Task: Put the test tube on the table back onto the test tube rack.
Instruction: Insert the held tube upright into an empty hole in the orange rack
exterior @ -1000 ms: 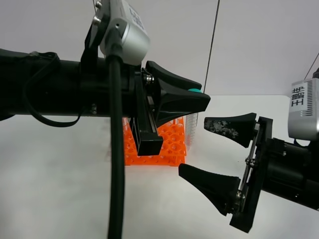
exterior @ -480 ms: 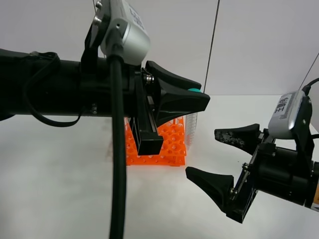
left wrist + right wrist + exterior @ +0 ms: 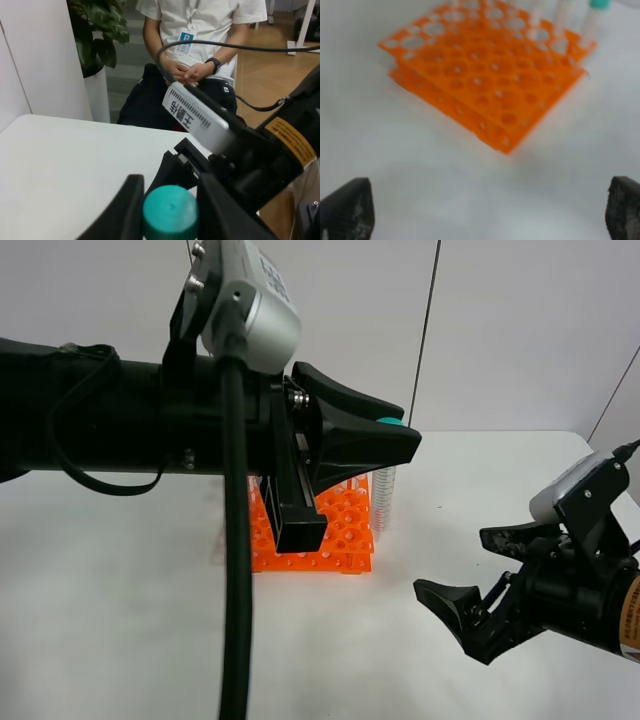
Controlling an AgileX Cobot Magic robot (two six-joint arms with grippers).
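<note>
Right gripper (image 3: 452, 562) hangs with jaws spread wide, low near the right edge of the table (image 3: 120, 580). I see it has backed away from the middle, opening bare white top ahead. Farther in, the left gripper (image 3: 405, 428) pinches the test tube (image 3: 383, 495), upright just beside the orange test tube rack (image 3: 345, 530). Pale wall panels stand behind.
</note>
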